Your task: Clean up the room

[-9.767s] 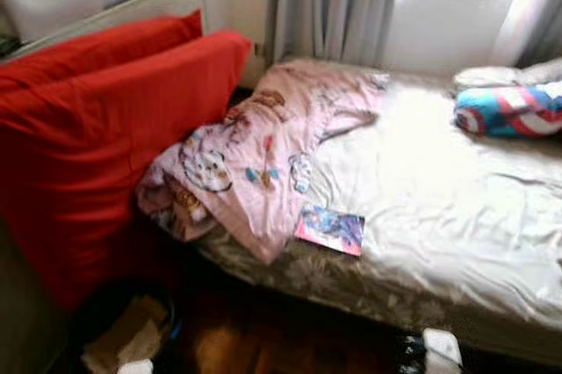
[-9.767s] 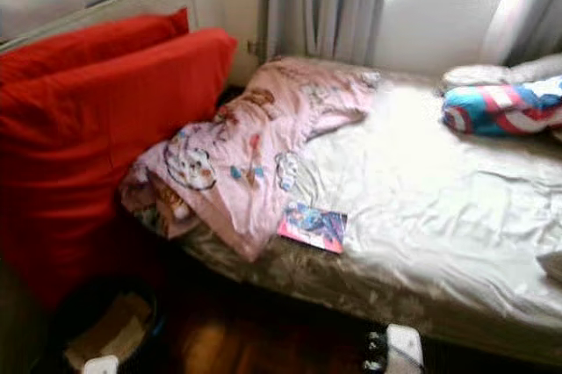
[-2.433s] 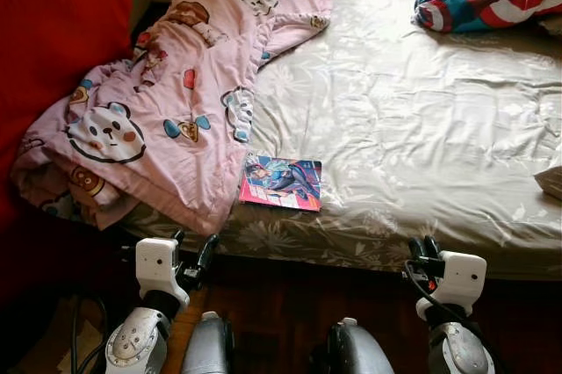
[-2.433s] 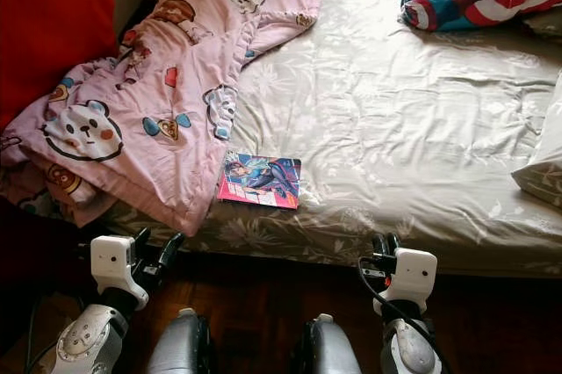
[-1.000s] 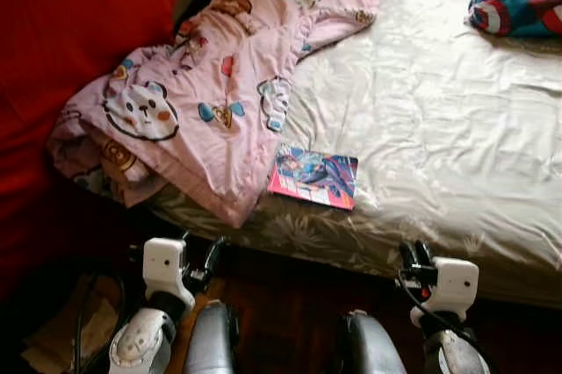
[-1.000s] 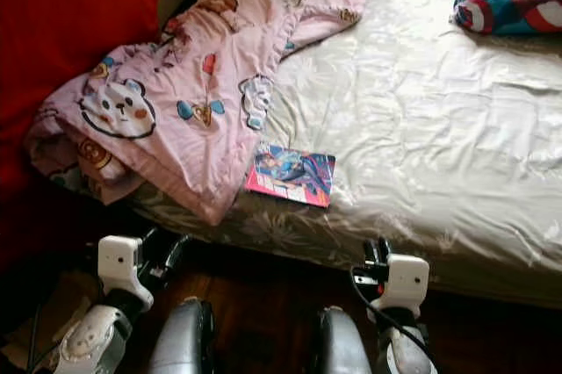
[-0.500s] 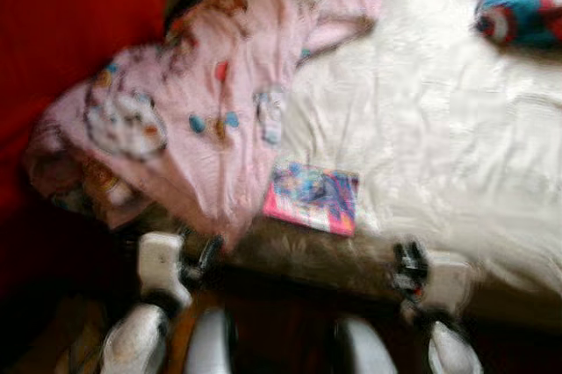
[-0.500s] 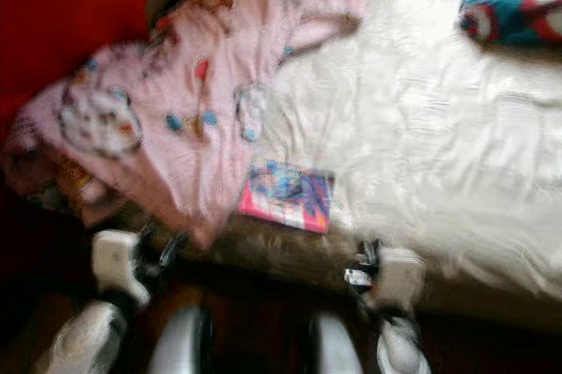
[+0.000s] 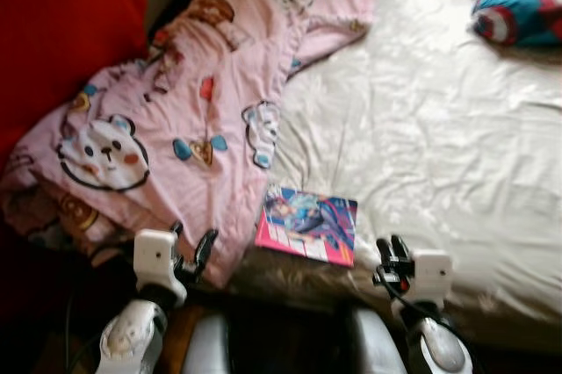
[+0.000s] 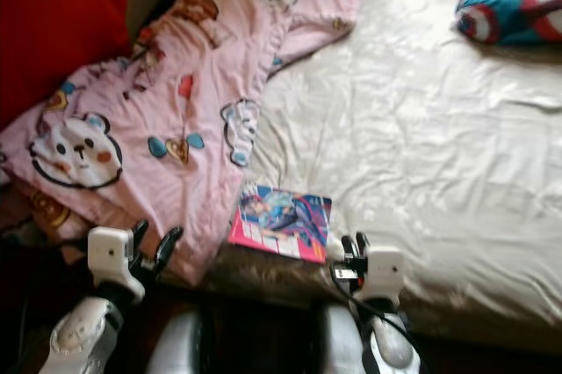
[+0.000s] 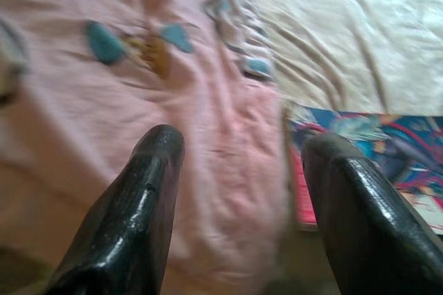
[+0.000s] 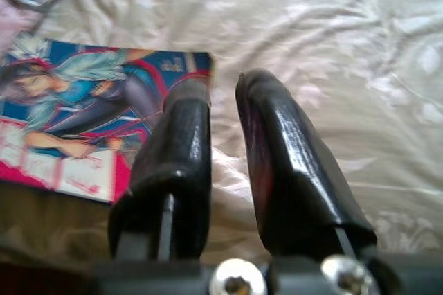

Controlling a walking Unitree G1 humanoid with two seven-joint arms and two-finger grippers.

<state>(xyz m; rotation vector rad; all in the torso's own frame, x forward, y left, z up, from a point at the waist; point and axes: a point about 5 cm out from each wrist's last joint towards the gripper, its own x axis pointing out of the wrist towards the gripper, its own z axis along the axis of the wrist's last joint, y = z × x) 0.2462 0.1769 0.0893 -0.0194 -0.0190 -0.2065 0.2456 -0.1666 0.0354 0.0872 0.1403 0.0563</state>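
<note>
Nearest, the left tool is held released over the near edge of the pink blanket, and the right tool, fingers nearly closed on nothing, is raised at the bed's near edge. Compared with a second ago, both have been brought closer to the bed, so a pick-up seems about to begin. The colourful book lies between them, touching the blanket's edge, which may hamper a grasp. Farther right, a striped pillow rests; a red cushion stands far left.
</note>
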